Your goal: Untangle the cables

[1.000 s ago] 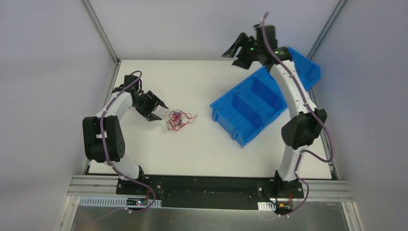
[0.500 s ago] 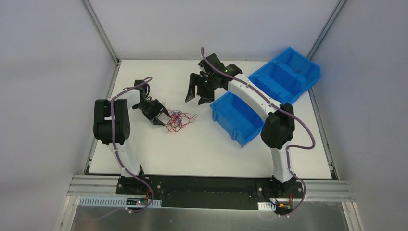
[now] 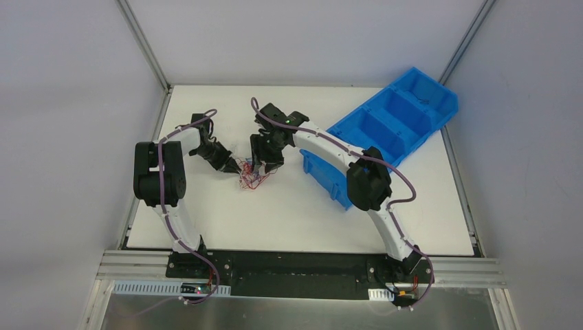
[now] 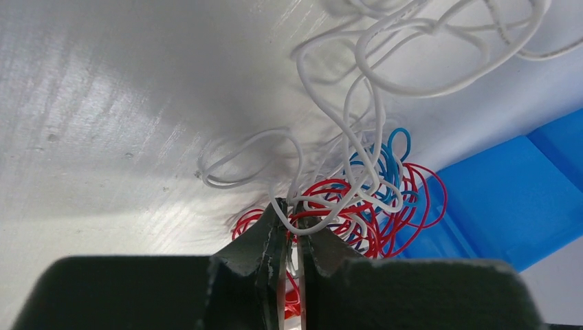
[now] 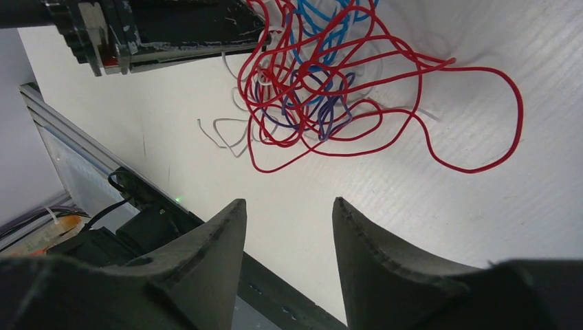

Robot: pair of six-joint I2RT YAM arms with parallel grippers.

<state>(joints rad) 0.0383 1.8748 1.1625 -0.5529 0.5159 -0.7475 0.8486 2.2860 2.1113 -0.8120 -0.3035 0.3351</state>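
The cables (image 3: 251, 176) are a small tangle of thin red, blue, purple and white wires lying on the white table. In the left wrist view the cables (image 4: 357, 199) sit right at my left gripper (image 4: 292, 214), which is shut on a white loop and some red strands at the tangle's edge. From above, my left gripper (image 3: 234, 167) touches the bundle's left side. My right gripper (image 3: 265, 165) hangs just above its right side. In the right wrist view the right gripper (image 5: 289, 206) stands open and holds nothing, with the cables (image 5: 309, 89) a short way beyond its fingertips.
A blue bin (image 3: 436, 84) with several compartments lies diagonally at the back right, and my right arm reaches across its near end. The same bin (image 4: 509, 192) shows behind the tangle. The table's front rail (image 5: 137, 199) lies well away from the right fingers.
My right arm swung from above the bin leftward and down to the cables, its jaws narrowing somewhat. My left gripper closed on the edge of the tangle.
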